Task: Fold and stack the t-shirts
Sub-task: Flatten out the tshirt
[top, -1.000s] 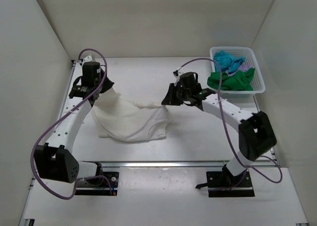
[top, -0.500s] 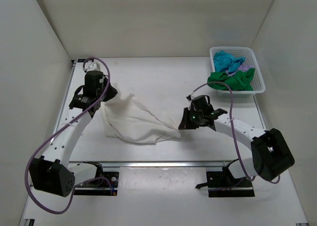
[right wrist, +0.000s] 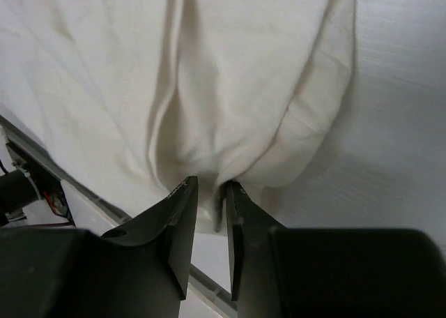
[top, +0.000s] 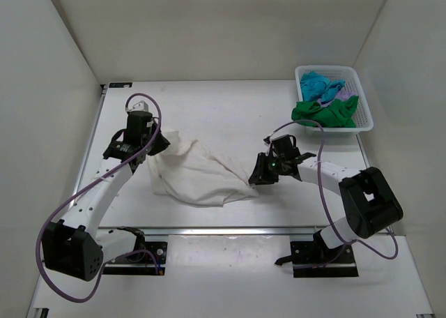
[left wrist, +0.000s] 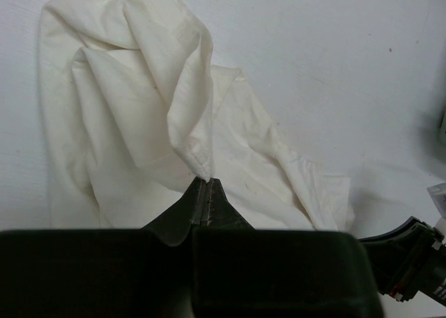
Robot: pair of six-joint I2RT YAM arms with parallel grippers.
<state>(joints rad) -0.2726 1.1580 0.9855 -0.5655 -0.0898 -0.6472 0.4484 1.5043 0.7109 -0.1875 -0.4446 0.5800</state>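
Lying crumpled, the cream-white t-shirt [top: 198, 173] shows deep wrinkled folds.

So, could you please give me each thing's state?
cream-white t-shirt: unfolded, crumpled on the table.
left hand: shut on that t-shirt.
right hand: slightly open at its edge.
green t-shirt: bunched in the basket.
turquoise t-shirt: bunched there too.
lilac t-shirt: mostly hidden there.

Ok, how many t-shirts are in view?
4: the cream-white t-shirt lies on the table; the green t-shirt, turquoise t-shirt and lilac t-shirt bunched in the basket. Others may be hidden beneath.
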